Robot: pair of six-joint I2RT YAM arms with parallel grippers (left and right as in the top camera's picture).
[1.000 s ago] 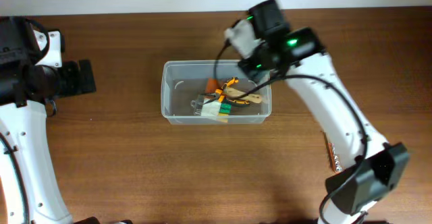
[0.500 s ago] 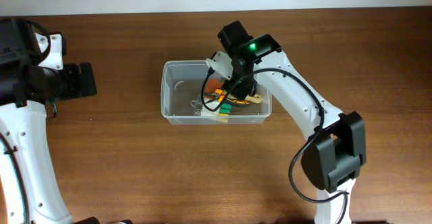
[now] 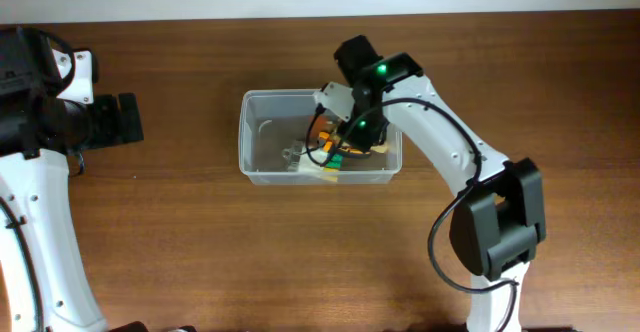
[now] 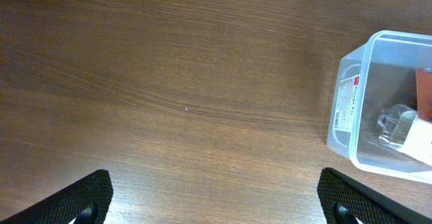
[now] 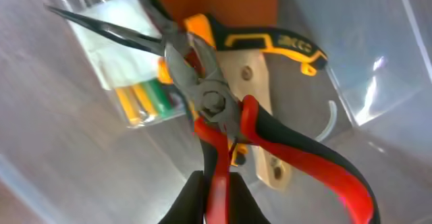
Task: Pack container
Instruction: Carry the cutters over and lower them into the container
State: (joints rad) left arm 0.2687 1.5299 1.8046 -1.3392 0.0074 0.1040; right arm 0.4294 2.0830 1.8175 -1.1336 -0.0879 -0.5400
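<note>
The clear container (image 3: 255,132) stands mid-table; it also shows in the left wrist view (image 4: 351,102) and the right wrist view (image 5: 54,129). My right gripper (image 5: 217,197) is shut on one handle of red-and-black long-nose pliers (image 5: 223,109) and holds them inside the container. Under them lie an orange-and-black tool (image 5: 270,45), a pale wooden piece (image 5: 260,116) and a small clear pack of yellow-green pieces (image 5: 138,96). In the overhead view the right gripper (image 3: 345,132) is over the tub's right half. My left gripper (image 4: 216,204) is open and empty above bare table, left of the container.
The wooden table (image 3: 200,252) runs all round the tub. The right arm (image 3: 470,172) arches over the table's right side. The left arm (image 3: 40,122) stands at the far left. A white label (image 4: 344,102) is on the tub's end wall.
The right arm swung in from the tub's back right corner and lowered the pliers into the container. The left arm has not moved.
</note>
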